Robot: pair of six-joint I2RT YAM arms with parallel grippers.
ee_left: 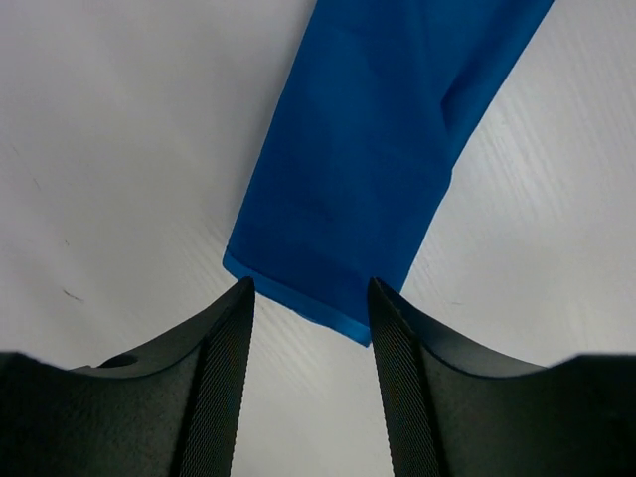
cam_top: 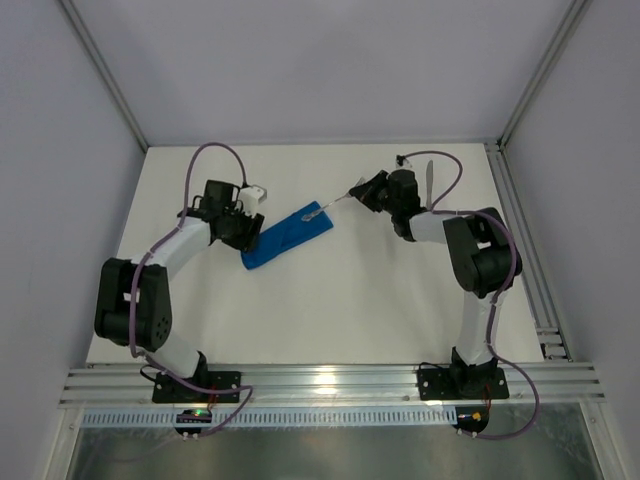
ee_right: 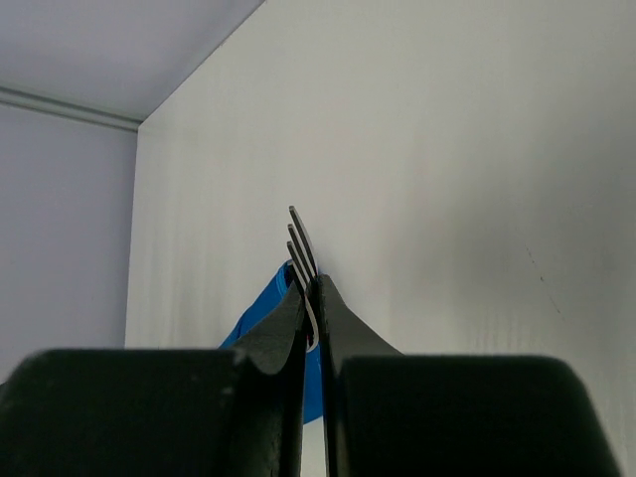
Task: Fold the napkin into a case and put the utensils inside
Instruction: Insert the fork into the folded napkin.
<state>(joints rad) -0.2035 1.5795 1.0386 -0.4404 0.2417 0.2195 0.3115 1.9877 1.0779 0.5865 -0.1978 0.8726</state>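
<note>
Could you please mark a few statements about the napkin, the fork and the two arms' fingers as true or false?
1. The napkin is folded into a narrow strip. True.
2. The right fingers are shut on a fork. True.
3. The left fingers are clamped on the napkin. False: they stand apart, with the napkin's end just beyond their tips.
4. The napkin is red. False: it is blue.
5. The fork's tines stick out past the right fingers. True.

Fork [ee_right: 301, 243] in right hand [ee_right: 312, 290]
</note>
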